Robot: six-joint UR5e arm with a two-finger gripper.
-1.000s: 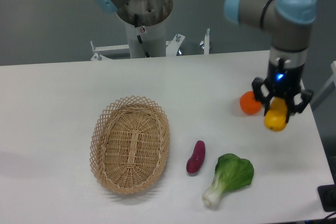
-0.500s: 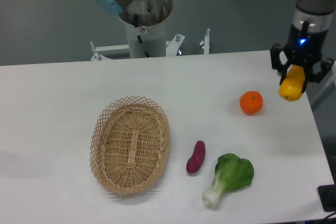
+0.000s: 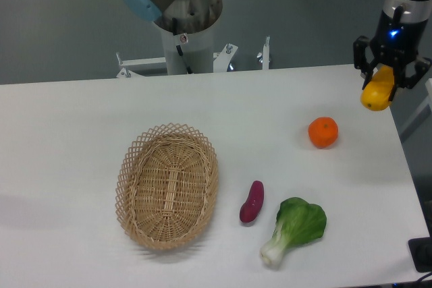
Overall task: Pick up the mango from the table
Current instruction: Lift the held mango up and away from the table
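- Gripper (image 3: 382, 88) sits at the far right, above the table's (image 3: 81, 133) right edge; its dark fingers are closed around the mango (image 3: 376, 94), which hangs clear of the surface.
- Mango: we see its upper part between the fingers and its yellow lower end poking out below them, tilted slightly.
- Handling, as we judge it: smooth, rounded skin that could slip, and flesh that could bruise, so a firm but moderate squeeze suits. We would hold across the narrow middle; here the hold looks nearer the upper end.
- Orange (image 3: 322, 132) lies on the table, left of and below the gripper, well apart from it.
- Sweet potato (image 3: 252, 202), greens (image 3: 295, 228) and basket (image 3: 168, 185) lie further left.
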